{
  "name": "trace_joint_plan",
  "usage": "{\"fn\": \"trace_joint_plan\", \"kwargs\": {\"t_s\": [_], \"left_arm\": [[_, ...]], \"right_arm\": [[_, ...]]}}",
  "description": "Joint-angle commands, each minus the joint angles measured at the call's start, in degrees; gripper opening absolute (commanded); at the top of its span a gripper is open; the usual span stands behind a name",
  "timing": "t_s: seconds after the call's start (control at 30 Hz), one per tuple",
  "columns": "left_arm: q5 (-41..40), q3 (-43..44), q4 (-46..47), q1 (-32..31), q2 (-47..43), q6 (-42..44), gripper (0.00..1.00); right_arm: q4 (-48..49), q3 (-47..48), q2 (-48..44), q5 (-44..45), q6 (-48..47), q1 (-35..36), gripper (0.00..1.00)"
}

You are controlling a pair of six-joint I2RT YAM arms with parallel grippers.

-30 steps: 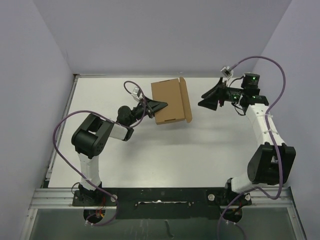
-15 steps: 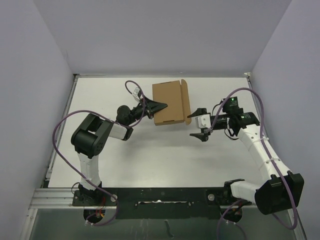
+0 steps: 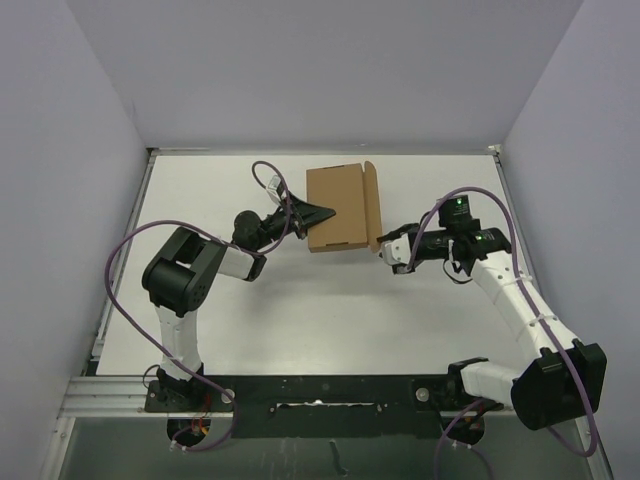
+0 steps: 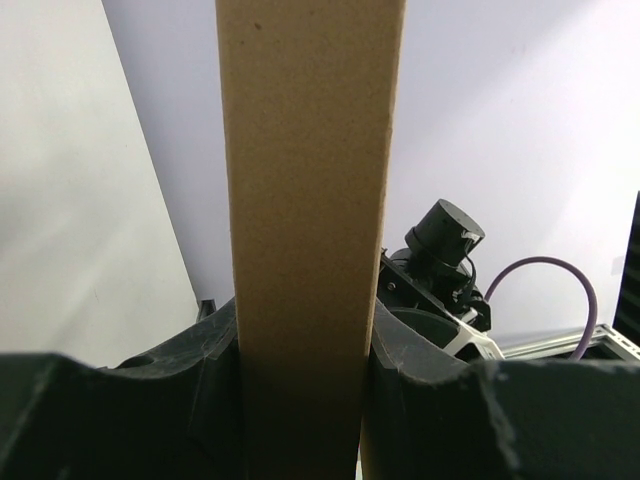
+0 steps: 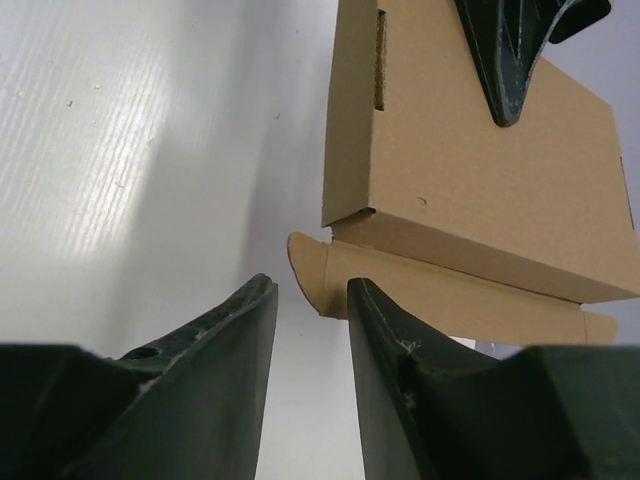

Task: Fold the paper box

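Observation:
The paper box [image 3: 340, 208] is a flat brown cardboard piece held off the table at the back centre, with a narrow flap [image 3: 372, 205] raised along its right side. My left gripper [image 3: 325, 212] is shut on the box's left part; in the left wrist view the cardboard [image 4: 310, 200] fills the space between the jaws of that gripper [image 4: 305, 340]. My right gripper [image 3: 388, 252] sits at the flap's near corner. In the right wrist view the same gripper [image 5: 310, 290] stands narrowly open, with the flap's rounded tab [image 5: 312, 268] just beyond its tips and nothing clamped.
The white table [image 3: 300, 320] is bounded by lilac walls on three sides and a metal rail [image 3: 320, 395] at the near edge. A black joint of the right arm [image 4: 440, 245] with a purple cable shows behind the box.
The right arm has swung in from the far right to the box's near right corner, and its jaws have narrowed a lot. The left gripper and the box have stayed put.

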Motion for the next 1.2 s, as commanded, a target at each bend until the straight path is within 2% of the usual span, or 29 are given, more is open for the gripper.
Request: {"fn": "trace_joint_plan", "kwargs": {"t_s": [0.0, 0.33, 0.57, 0.83, 1.17], "left_arm": [[2.0, 1.7, 5.1, 0.2, -1.5, -0.6, 0.15], [2.3, 1.9, 4.0, 0.1, -1.5, 0.1, 0.14], [3.4, 2.4, 0.8, 0.1, -2.3, 3.3, 0.13], [4.2, 2.5, -4.9, 0.2, -3.9, 8.9, 0.13], [4.8, 2.6, -7.1, 0.2, -4.0, 11.6, 0.13]], "right_arm": [[4.6, 0.0, -0.2, 1.2, 1.6, 0.8, 0.33], [3.9, 0.6, 0.5, -0.2, 3.3, 2.2, 0.13], [3.8, 0.8, 1.5, 0.3, 5.9, 3.2, 0.02], [3.3, 1.5, 3.9, 4.4, 7.9, 5.1, 0.00], [3.2, 4.0, 7.8, 9.4, 13.6, 6.5, 0.00]]}}
